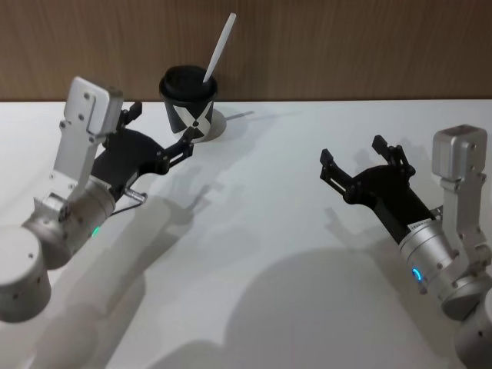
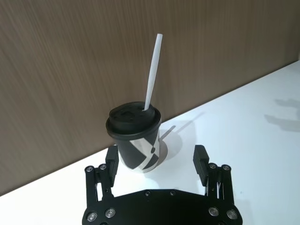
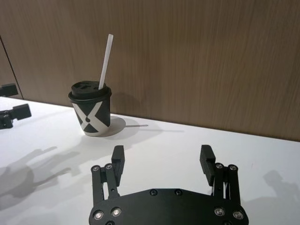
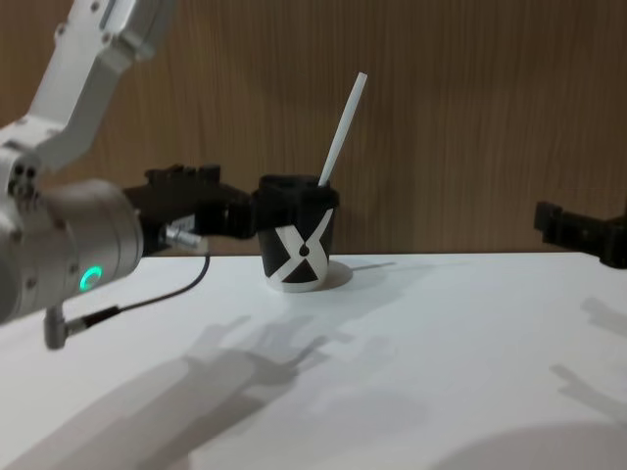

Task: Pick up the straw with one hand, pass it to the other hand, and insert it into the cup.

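- White table (image 1: 292,254), backed by a brown wood-grain wall (image 1: 346,46).
- Left gripper (image 1: 165,134) on a silver wrist with a green light, held low over the far left of the table; jaws spread wide and empty, pointing at the cup, one finger (image 2: 111,161) just beside the cup's base, the other well clear of it.
- Right gripper (image 1: 357,165) over the right side of the table, well apart from the cup; jaws open, gripping nothing.
- Cup (image 1: 190,100), black with a lid and a white X, upright on the table near the wall.
- Straw (image 1: 220,48), white, stuck through the lid and leaning, free of both grippers, top end far above the rim.
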